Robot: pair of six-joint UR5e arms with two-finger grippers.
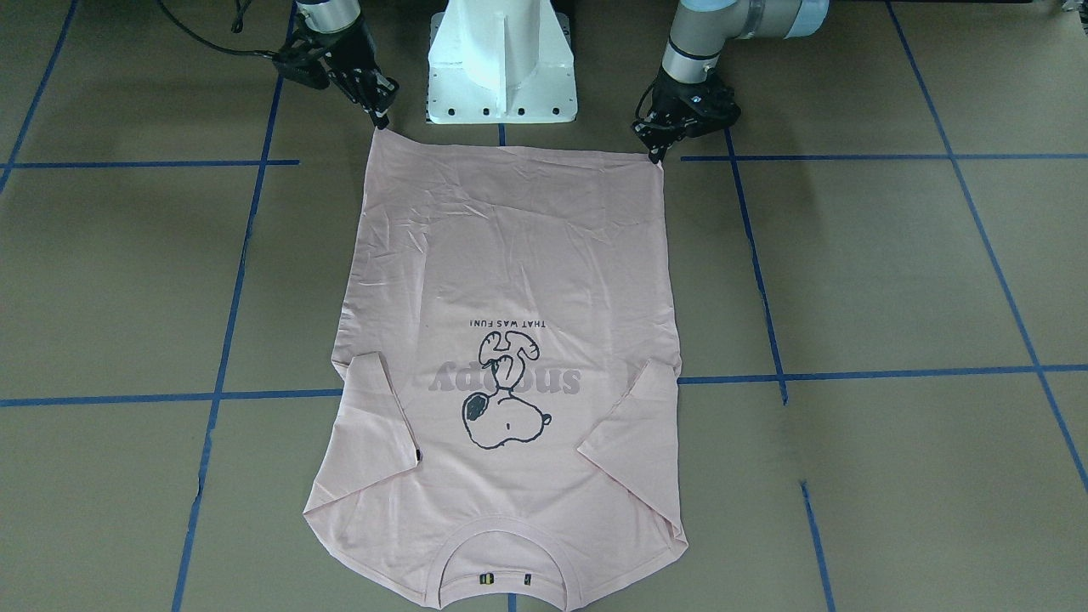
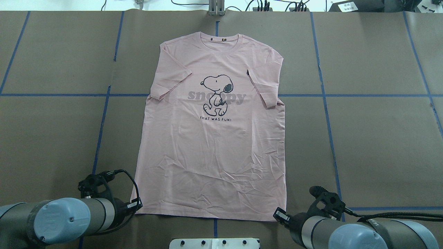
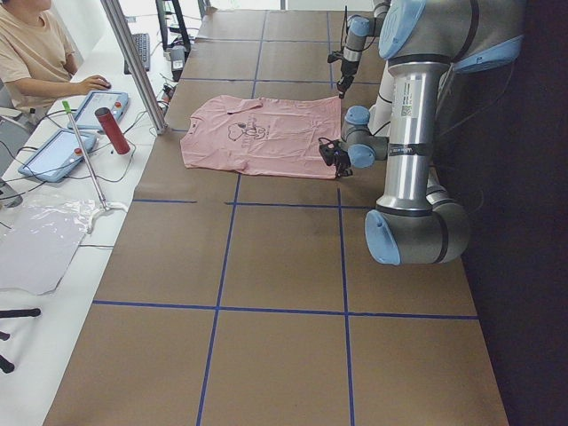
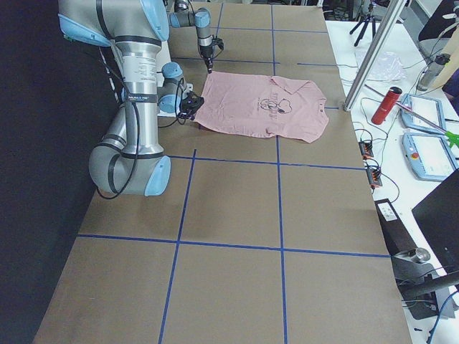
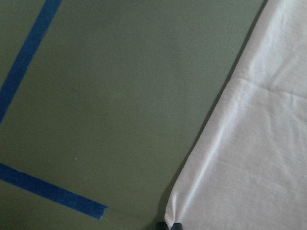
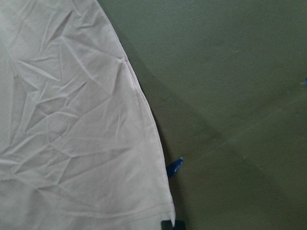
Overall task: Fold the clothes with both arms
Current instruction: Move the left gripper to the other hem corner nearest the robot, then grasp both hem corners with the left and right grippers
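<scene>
The pale pink T-shirt (image 2: 211, 138) lies flat on the brown table, dog print up, collar (image 2: 217, 38) on the far side from the robot, both sleeves folded in over the body. My left gripper (image 2: 137, 206) is at the hem's left corner; the left wrist view shows its fingertips (image 5: 170, 225) pinched together on the bunched corner. My right gripper (image 2: 279, 213) is at the hem's right corner, shut on it (image 6: 171, 224). In the front-facing view the left gripper (image 1: 659, 158) and the right gripper (image 1: 380, 124) each touch a hem corner. The shirt (image 1: 510, 340) is slightly wrinkled near the hem.
The white pedestal base (image 1: 501, 64) stands between the arms just behind the hem. Blue tape lines (image 2: 100, 131) cross the table. Off the far edge are a metal post (image 3: 133, 62), a red bottle (image 3: 113, 130), tablets and a seated person (image 3: 35, 53).
</scene>
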